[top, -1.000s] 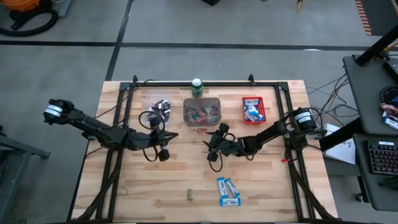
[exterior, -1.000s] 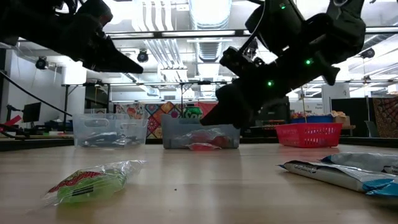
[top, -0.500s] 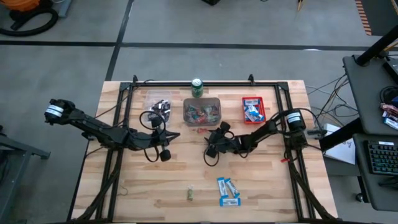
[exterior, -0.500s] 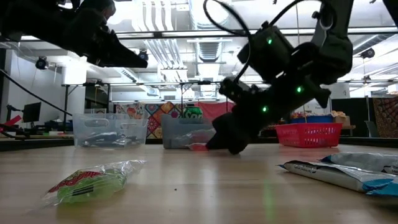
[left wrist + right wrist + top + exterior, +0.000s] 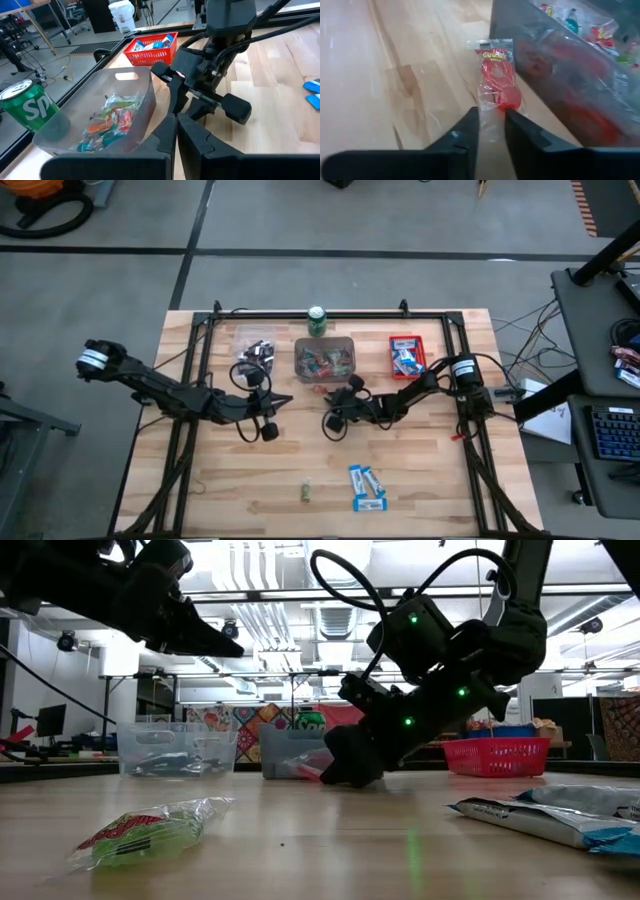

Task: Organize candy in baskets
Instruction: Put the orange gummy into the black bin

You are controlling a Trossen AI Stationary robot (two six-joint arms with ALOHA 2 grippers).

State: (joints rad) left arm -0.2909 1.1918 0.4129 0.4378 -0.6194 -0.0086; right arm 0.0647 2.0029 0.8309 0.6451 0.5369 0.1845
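Around me: grey basket [image 5: 325, 359] right beside my right fingers [image 5: 490, 131], green can [image 5: 317, 320] behind it on the bench [image 5: 430, 470].
Right fingers: were down on the bench, nearly together, pinching the clear wrapper tail of a red candy [image 5: 496, 85] lying against the grey basket's wall.
Left fingers [image 5: 176, 131]: together, holding nothing, hovering near the clear basket [image 5: 254, 345].
Change: a second back my right fingers were wide and higher.
Count: three baskets, counting the red basket [image 5: 407, 356]; three blue bars [image 5: 366, 487] and one green candy [image 5: 306, 493] loose near the front.

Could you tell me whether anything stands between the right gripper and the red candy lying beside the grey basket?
Nothing visible does: the right gripper already has its fingers either side of the red candy, which lies on the table against the grey basket.
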